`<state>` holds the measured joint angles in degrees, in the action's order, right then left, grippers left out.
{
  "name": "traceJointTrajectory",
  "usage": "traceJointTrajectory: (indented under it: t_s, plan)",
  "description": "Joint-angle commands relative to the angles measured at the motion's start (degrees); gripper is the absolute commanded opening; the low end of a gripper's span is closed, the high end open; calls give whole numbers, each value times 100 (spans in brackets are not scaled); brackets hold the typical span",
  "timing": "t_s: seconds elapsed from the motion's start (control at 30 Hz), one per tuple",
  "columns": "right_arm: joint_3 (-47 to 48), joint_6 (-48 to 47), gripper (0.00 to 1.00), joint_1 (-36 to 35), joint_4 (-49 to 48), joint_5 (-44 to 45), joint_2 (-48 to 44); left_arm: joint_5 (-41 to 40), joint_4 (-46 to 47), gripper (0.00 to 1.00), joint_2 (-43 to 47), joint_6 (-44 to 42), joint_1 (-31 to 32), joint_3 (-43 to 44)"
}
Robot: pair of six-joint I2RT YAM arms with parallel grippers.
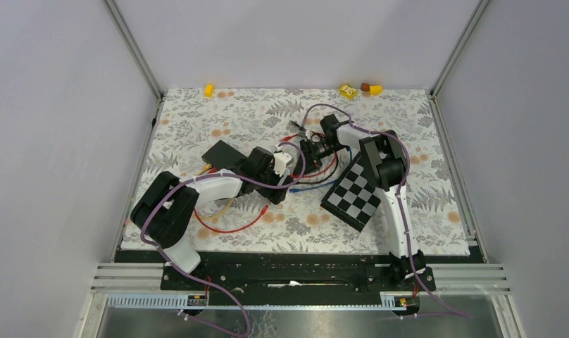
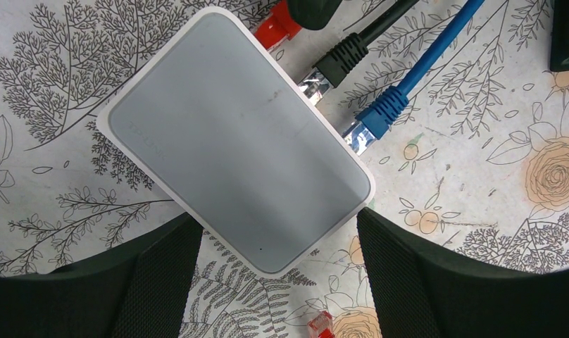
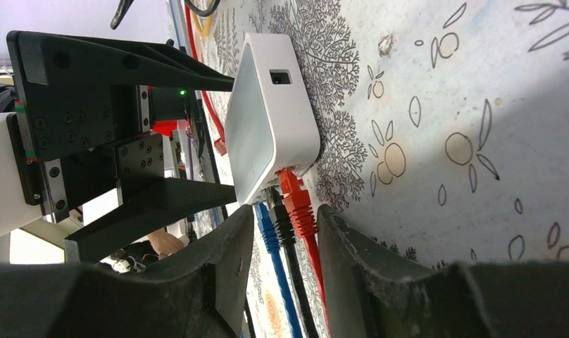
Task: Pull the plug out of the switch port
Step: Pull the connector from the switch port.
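Note:
The white switch (image 2: 239,141) lies on the floral mat. A red plug (image 2: 276,27), a black plug (image 2: 341,60) and a blue plug (image 2: 380,116) sit side by side at its port edge. My left gripper (image 2: 278,232) straddles the switch's near corner, with both fingers touching its sides. In the right wrist view the switch (image 3: 271,120) stands ahead, with the red (image 3: 299,204), black (image 3: 282,218) and blue (image 3: 267,229) plugs running back towards the fingers. My right gripper (image 3: 287,211) is part open at the red plug. Both grippers meet mid-table in the top view, the left gripper (image 1: 290,160) and the right gripper (image 1: 311,149).
A checkerboard panel (image 1: 352,191) lies right of the cables. A black flat plate (image 1: 222,153) lies behind my left arm. Loose red cable (image 1: 232,227) loops near the front, and a loose red plug end (image 2: 320,325) lies under my left gripper. Small yellow items (image 1: 348,91) sit at the back edge.

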<state>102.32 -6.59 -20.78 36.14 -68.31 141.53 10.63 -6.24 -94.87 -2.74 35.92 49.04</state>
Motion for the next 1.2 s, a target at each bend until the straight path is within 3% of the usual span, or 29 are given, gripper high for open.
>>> traceJointTrajectory:
  t_s: [0.0,0.27,0.5,1.17]
  plan:
    - [-46,67,45,-101,-120,-288,89,298,387,82,55,-15,-4,-26]
    - [-261,483,39,-102,-532,232,-52,352,393,82,86,-52,-79,-26]
    - [-1222,2234,38,-110,-2182,372,-388,434,405,82,134,-107,-83,-61]
    - [-1306,2256,35,-111,-2285,771,-420,423,427,82,191,-180,-85,-87]
